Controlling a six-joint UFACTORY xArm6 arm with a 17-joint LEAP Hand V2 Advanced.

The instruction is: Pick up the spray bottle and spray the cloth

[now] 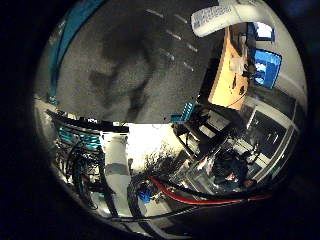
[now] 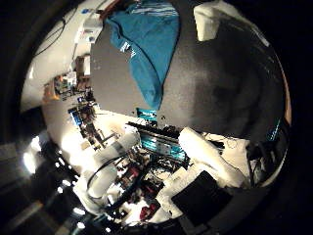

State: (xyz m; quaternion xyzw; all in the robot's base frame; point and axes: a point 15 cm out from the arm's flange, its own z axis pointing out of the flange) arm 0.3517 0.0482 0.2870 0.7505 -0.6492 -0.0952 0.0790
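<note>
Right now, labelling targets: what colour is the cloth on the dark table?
Teal cloth, clearest in thumb-side view.

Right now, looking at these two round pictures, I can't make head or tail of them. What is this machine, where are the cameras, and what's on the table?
Both pictures come from small wide-angle cameras set in the palm of a robot hand, which sits at the end of a white robot arm. One camera is by the thumb and the other by the little finger, so they look out in different directions. The big dark grey area is a table that the palm faces. In the thumb-side view a teal cloth lies on it. In the little-finger view a white thing with a printed label shows at the edge. It may be the spray bottle, but I cannot be sure. I also cannot tell whether the robot hand is holding anything.
</note>
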